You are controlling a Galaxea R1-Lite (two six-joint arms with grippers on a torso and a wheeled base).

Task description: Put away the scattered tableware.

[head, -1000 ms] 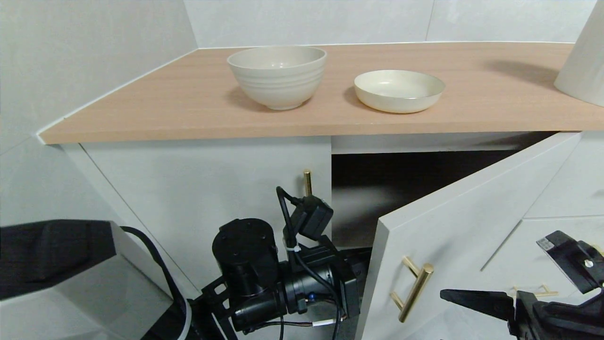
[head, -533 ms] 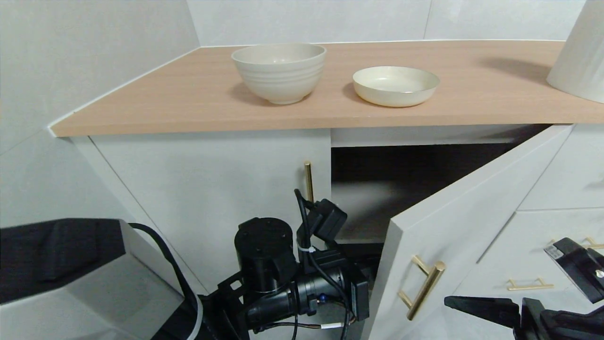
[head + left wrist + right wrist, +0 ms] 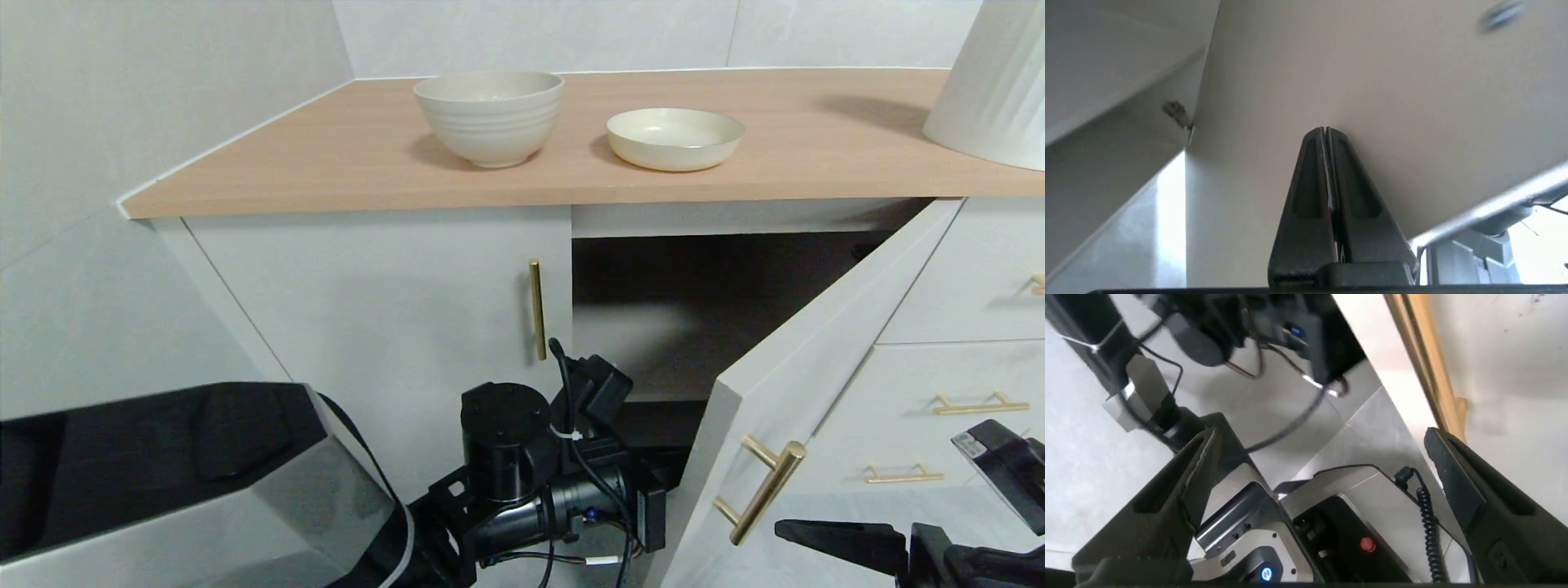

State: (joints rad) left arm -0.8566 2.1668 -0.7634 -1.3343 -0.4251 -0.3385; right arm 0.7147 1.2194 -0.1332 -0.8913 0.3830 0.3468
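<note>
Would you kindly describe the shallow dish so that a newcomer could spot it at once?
Look at the wooden countertop above the white cabinet with the open door. Two cream vessels stand there, apart; the shallow dish is the low, smooth one, right of the taller ribbed bowl.

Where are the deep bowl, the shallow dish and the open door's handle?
deep bowl (image 3: 490, 131), head view, ribbed wall.
shallow dish (image 3: 674, 132), head view, inner floor.
open door's handle (image 3: 763, 492), head view, bar's middle.

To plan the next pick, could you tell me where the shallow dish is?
In the head view, the shallow dish sits on the wooden countertop, right of the ribbed bowl, above the open cabinet.
</note>
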